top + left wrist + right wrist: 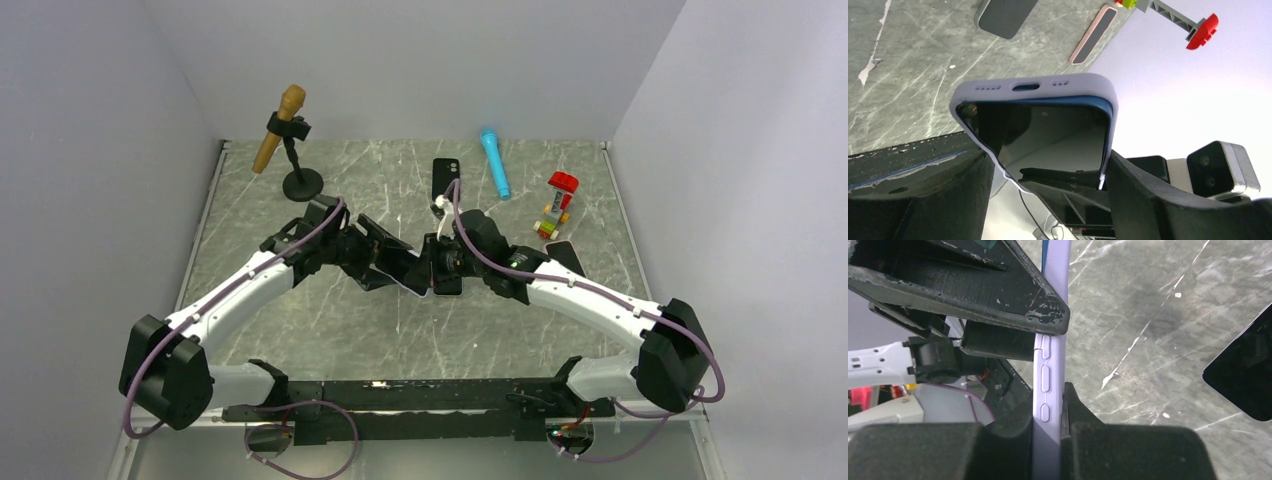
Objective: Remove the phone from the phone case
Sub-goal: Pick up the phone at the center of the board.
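Both arms meet over the middle of the counter [350, 322], holding the job in the air.

- Left claw [1048, 160]: spread wide and clamped across the width of the phone case [1038, 84], one finger on each long edge.
- Right claw [1048, 402]: pinched nearly shut on the same lilac case, which sits edge-on between its pads, button side towards the lens.
- Phone [1048, 135]: still seated in the case between the two claws, dark glass showing. At one corner by the left claw's finger the lip looks bowed away from the glass.

How I'd do this step:
- Keep the left claw still as the anchor.
- Let the right claw roll the soft rim back from that loose corner rather than pulling straight.
- Work along the edge in small peels. A hard tug could drop the lot.

Count:
- Cased phone: one, held.
- Flat dark slabs on the counter: three. One is black [445, 178], beyond the claws. One is partly hidden under the right claw. One is pink-rimmed [1093, 36], off to the right claw's outer side. I cannot tell whether they are phones or cases.
- Brown microphone on a stand [280, 128]: one, beyond the left claw.
- Blue microphone [495, 165]: one.
- Brick toy [557, 203]: one.
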### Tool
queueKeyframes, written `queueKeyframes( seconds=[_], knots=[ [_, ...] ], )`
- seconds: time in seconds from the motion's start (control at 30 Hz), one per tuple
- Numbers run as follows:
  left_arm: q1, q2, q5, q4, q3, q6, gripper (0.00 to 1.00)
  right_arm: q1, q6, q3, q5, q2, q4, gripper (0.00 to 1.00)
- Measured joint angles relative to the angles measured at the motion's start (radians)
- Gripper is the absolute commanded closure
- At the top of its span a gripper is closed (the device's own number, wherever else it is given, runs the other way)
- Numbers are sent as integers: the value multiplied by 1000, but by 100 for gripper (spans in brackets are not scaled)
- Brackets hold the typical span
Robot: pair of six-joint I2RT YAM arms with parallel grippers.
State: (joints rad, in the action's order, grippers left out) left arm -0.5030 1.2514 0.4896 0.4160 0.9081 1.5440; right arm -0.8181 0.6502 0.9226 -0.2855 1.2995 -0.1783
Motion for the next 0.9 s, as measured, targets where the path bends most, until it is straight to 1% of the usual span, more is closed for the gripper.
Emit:
queueKeyframes(
  seconds=[0.03, 0.07, 0.1, 0.23, 0.37, 0.47, 0.53, 0.6, 0.67, 0.73, 0.83, 0.9],
  knots=[
    [-1, 3, -3, 0, 0, 1, 31, -2, -8, 0, 10, 1, -4, 100],
    [-1, 6, -5, 0, 0, 3, 8, -3, -13, 0, 21, 2, -8, 100],
    [-2, 10, -6, 1, 0, 2, 2, -4, -13, 0, 26, 3, -12, 100],
    [0, 13, -37, 57, 38, -47, 1, 11, -11, -8, 50, 0, -43, 100],
    [40, -17, -136, 197, 120, -175, 1, 60, -44, -21, 52, -5, -134, 100],
    [84, -44, -240, 304, 200, -328, 2, 102, -105, -30, 35, -8, -200, 100],
    [100, -57, -282, 324, 237, -441, 5, 135, -151, -35, -5, -11, -241, 100],
    [104, -65, -296, 329, 266, -589, 5, 180, -202, -35, -78, -14, -284, 100],
    [102, -73, -281, 313, 269, -713, 5, 227, -241, -35, -174, -25, -311, 100],
    [101, -100, -224, 250, 226, -837, 5, 266, -269, -35, -269, -43, -323, 100],
    [98, -146, -78, 186, 137, -988, 7, 290, -319, -18, -397, -58, -352, 100],
    [89, -148, 19, 170, 109, -1064, 8, 289, -360, 6, -487, -54, -381, 100]
  ],
)
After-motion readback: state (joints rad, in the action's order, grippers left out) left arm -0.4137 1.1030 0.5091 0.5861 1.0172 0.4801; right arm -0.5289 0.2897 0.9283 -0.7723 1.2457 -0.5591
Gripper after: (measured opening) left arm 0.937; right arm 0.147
